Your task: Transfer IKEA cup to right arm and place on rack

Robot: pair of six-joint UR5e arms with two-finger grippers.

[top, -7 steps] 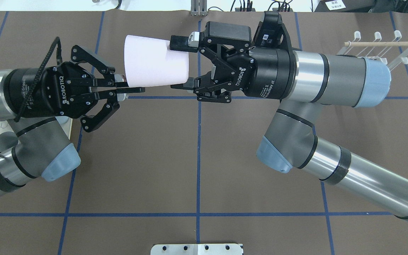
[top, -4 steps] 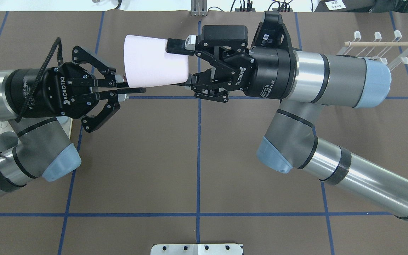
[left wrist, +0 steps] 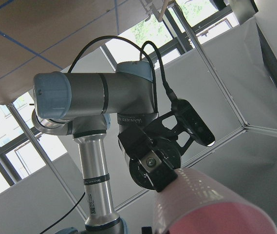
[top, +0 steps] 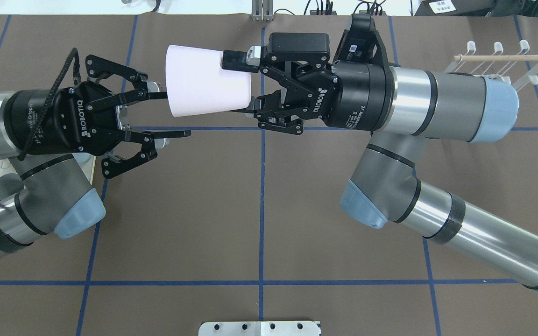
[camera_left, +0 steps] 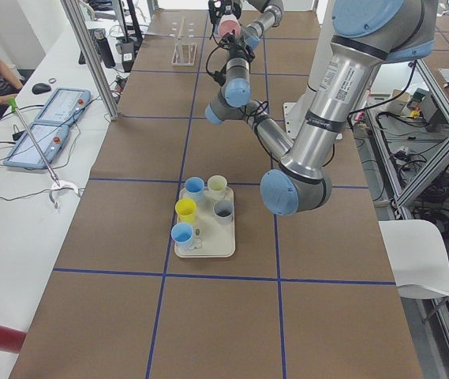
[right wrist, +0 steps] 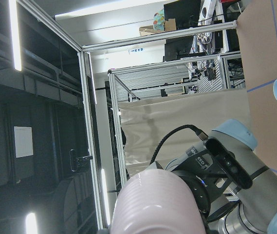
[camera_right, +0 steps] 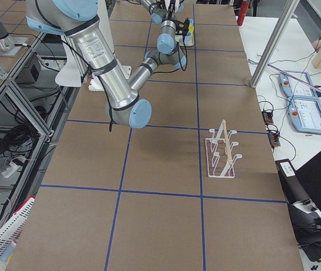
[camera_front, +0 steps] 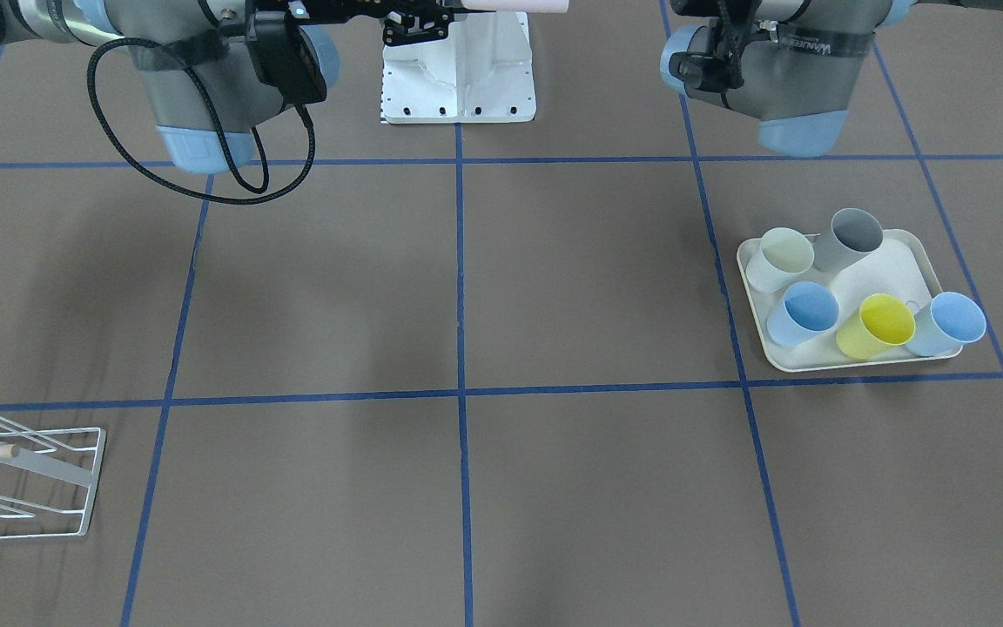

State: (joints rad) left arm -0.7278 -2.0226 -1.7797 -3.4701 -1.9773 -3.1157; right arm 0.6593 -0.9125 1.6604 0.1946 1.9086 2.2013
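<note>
The pale pink IKEA cup [top: 206, 81] hangs on its side above the table, its wide mouth toward the left arm. The right gripper [top: 240, 84] is shut on its narrow end, one finger above and one below. My left gripper [top: 175, 115] is open at the cup's mouth: its upper finger ends at the rim, and its lower finger is spread away beneath the cup. The cup fills the bottom of the left wrist view [left wrist: 211, 204] and of the right wrist view [right wrist: 157, 202]. The white wire rack [top: 502, 63] with a wooden rod stands at the far right.
A cream tray [camera_front: 924, 261] holding several coloured cups sits on the robot's left side. In the front-facing view the rack [camera_front: 23, 479] stands near the operators' edge. A white base plate [camera_front: 458, 78] lies between the arms. Blue tape lines cross the brown table.
The left gripper has opened, its fingers spreading off the cup's rim. The right gripper, which closed on the cup's narrow end, now carries it alone; the cup has barely moved.
</note>
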